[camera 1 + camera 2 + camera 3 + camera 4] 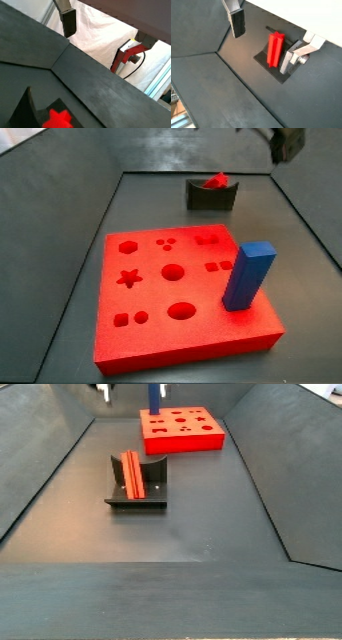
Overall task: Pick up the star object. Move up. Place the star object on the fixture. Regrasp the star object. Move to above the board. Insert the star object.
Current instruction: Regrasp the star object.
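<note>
— Peg position first: where do you see the star object (274, 48)?

— It lies in the notch of the fixture (138, 492), so you can take it again by a better side.

— And your gripper (271, 35)?

— High above, holding nothing, fingers (237, 22) apart. The board (181, 291) waits well apart.

The gripper (271, 37) hangs raised above the dark floor with its jaws spread wide and nothing between them. In both wrist views one finger (69, 21) shows as a silver plate with a dark pad, the opposite finger (308, 47) as a bracket across the gap, red in the first and pale in the second.
</note>
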Controlling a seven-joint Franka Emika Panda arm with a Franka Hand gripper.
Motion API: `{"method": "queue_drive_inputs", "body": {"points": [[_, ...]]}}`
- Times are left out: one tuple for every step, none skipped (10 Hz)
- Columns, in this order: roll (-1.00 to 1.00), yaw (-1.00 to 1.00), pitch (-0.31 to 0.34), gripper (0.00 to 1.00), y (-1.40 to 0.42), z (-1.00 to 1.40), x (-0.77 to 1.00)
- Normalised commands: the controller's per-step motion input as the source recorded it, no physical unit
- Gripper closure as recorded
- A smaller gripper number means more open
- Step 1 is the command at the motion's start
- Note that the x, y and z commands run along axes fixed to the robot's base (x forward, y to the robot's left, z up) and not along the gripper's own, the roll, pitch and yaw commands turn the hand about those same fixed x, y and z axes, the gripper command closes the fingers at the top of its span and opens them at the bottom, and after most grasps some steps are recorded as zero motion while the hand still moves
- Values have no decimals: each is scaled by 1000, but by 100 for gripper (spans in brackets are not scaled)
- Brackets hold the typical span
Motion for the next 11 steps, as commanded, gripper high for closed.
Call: {"method": "queue_drive_inputs", "body": {"points": [[169, 101, -61, 0, 57, -1000, 54], [127, 79, -72, 0, 54, -1000, 65], [92, 50, -83, 0, 51, -1000, 76], [77, 32, -86, 0, 47, -1000, 82], [75, 15, -82, 0, 43, -1000, 87], [69, 2, -73, 0, 37, -1000, 100], [69, -13, -51, 0, 31, -1000, 115], [71, -15, -37, 0, 22, -881, 109], [71, -16, -28, 0, 16, -783, 99], [62, -9, -25, 0, 12, -550, 77], [57, -1, -23, 0, 10, -411, 69]]}}
